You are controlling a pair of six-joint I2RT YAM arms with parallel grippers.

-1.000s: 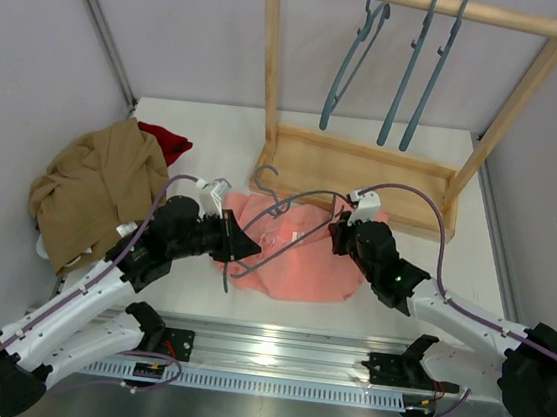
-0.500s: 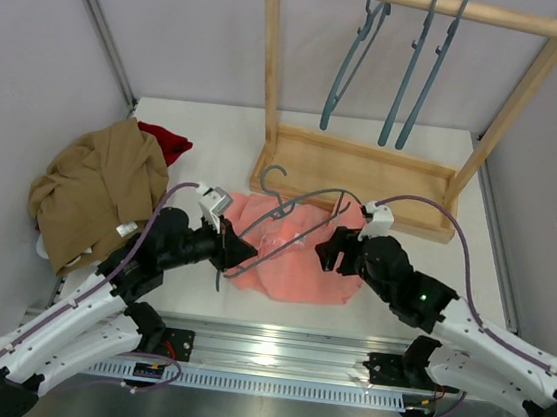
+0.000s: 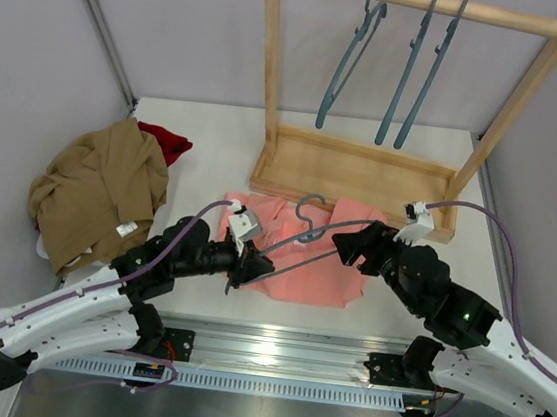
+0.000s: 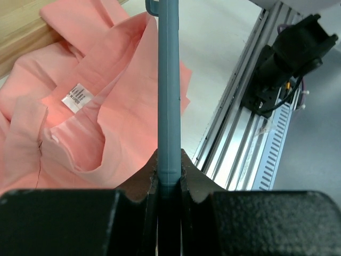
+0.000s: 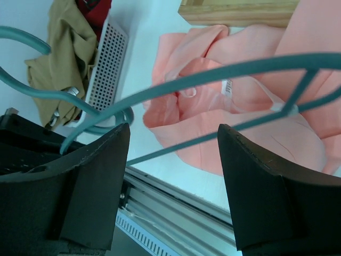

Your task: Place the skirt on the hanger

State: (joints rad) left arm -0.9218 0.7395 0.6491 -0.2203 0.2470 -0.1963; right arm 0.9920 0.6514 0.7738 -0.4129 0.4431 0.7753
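Note:
The salmon-pink skirt [image 3: 323, 279] lies crumpled on the table in front of the wooden rack, its white label [image 4: 78, 97] showing. A teal hanger [image 3: 310, 198] hovers over it, hook pointing away from me. My left gripper [image 3: 250, 268] is shut on the hanger's left end. In the left wrist view the hanger's bar [image 4: 169, 80] runs straight out from between the jaws of the left gripper [image 4: 169, 160], above the skirt [image 4: 106, 106]. My right gripper [image 3: 347, 245] stands open at the hanger's right end, holding nothing. In the right wrist view the hanger [image 5: 213, 74] crosses beyond the right gripper [image 5: 173, 128], above the skirt [image 5: 256, 122].
A wooden rack [image 3: 363, 173] stands at the back, with three teal hangers [image 3: 405, 72] on its top rail. A tan garment [image 3: 100, 188] and a dark red one [image 3: 165, 140] lie piled at the left. An aluminium rail [image 3: 272, 354] runs along the near edge.
My right gripper has opened and risen, still at the hanger's right end. My left arm has carried the hanger to the right, over the skirt.

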